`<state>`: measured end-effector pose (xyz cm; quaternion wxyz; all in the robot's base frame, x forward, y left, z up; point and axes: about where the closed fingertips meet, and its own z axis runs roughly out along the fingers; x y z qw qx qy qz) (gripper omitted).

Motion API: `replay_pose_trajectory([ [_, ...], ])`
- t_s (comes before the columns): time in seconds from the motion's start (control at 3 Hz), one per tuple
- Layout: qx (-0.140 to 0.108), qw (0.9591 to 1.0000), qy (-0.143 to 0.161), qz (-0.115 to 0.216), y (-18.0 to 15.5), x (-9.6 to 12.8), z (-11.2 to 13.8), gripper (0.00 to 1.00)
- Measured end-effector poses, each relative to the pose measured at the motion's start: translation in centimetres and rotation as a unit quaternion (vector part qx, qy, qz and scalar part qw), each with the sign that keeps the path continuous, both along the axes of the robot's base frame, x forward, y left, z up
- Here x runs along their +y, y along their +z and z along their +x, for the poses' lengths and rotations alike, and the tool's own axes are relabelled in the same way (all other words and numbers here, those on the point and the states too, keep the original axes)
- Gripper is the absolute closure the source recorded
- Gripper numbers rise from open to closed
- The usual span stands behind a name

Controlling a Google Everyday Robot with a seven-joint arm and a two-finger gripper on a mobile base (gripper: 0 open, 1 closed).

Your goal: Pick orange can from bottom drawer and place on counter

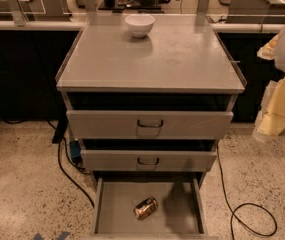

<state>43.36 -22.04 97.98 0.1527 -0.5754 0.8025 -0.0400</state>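
Because the orange can (146,208) lies sideways in the bottom drawer (116,204) at 6 o'clock, probably light, slick, dentable, grasp across its middle; gripper (268,128) at 3 o'clock, clench cannot be told.

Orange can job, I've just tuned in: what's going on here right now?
The pick has not started. The orange can lies on its side on the floor of the open bottom drawer, untouched. The pincer hangs at the right edge of the view, beside the cabinet and well apart from the can. The counter carries a white bowl near its back edge.
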Motion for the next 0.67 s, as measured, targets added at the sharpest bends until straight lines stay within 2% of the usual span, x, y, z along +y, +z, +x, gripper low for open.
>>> replay_pose_trajectory([
  [0.33, -0.001, 1.0000, 0.000, 0.000, 0.0, 0.0, 0.0, 0.00],
  [0.67, 0.008, 0.9998, -0.002, 0.017, -2.4, -0.1, -0.3, 0.00],
])
